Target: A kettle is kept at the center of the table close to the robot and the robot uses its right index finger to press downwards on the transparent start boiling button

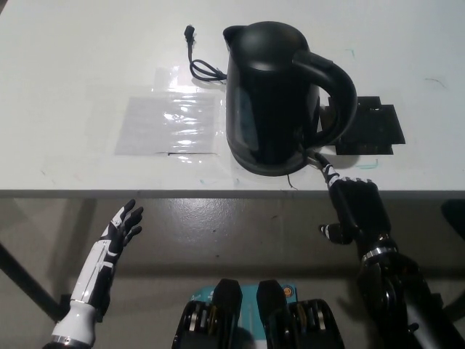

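The white worktop (87,65) fills the upper half of the frame. On it, at centre near the front edge, stands the black kettle (272,98), handle turned toward the right. A black cord (200,67) trails at its upper left, and a clear sheet (168,125) lies to its left. The right robot hand (354,207), at lower right, has one finger stretched out and the rest curled in, its tip at the foot of the handle where the start button (317,161) sits. The pressing step appears to be in hand; next it needs a firm downward push. The left robot hand (120,231) rests at lower left, fingers apart, holding nothing.
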`<action>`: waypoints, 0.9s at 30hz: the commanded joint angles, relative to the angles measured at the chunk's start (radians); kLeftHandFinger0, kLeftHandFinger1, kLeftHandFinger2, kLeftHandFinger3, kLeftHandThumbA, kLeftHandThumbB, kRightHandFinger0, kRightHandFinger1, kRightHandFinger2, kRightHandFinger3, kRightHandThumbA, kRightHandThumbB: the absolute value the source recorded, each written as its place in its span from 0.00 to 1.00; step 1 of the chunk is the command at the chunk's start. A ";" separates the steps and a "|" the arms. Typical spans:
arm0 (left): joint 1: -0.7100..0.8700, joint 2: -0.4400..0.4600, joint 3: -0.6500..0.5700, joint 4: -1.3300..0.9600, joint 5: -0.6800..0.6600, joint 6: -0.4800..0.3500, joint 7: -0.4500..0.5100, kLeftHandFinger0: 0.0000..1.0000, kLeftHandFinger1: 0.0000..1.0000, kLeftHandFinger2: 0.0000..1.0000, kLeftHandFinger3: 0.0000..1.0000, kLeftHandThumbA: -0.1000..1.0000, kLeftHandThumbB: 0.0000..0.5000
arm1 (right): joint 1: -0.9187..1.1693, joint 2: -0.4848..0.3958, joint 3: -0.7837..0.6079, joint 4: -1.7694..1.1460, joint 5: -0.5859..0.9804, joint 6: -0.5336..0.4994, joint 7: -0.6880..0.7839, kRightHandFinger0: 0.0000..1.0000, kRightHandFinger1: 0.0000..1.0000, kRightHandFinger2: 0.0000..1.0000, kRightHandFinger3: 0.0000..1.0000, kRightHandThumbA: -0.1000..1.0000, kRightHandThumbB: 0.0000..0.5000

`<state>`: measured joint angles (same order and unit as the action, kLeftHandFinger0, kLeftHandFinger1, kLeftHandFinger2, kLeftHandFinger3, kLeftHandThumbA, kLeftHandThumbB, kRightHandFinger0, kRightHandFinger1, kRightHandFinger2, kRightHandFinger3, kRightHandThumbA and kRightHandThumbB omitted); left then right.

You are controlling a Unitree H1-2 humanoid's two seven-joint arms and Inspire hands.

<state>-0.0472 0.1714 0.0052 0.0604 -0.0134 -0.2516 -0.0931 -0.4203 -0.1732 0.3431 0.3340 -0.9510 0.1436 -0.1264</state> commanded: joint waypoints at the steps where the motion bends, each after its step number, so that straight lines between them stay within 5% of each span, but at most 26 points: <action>1: -0.014 0.019 -0.002 -0.035 -0.006 -0.030 -0.021 1.00 1.00 1.00 1.00 1.00 0.66 | -0.049 0.001 0.005 0.015 0.013 0.016 -0.003 0.00 0.00 0.00 1.00 1.00 0.60; 16: -0.017 0.020 -0.004 -0.036 0.001 -0.028 -0.021 1.00 1.00 1.00 1.00 1.00 0.64 | -0.047 -0.009 0.017 0.012 0.013 0.027 -0.001 0.00 0.00 0.00 1.00 1.00 0.62; 27: -0.021 0.024 -0.003 -0.023 -0.002 -0.038 -0.024 1.00 1.00 1.00 1.00 1.00 0.63 | 0.058 -0.023 0.016 -0.270 0.024 -0.016 0.015 0.00 0.00 0.00 1.00 1.00 0.61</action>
<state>-0.0506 0.1731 0.0051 0.0603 -0.0128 -0.2518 -0.0932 -0.3690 -0.1801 0.3571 0.1631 -0.9457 0.1573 -0.1210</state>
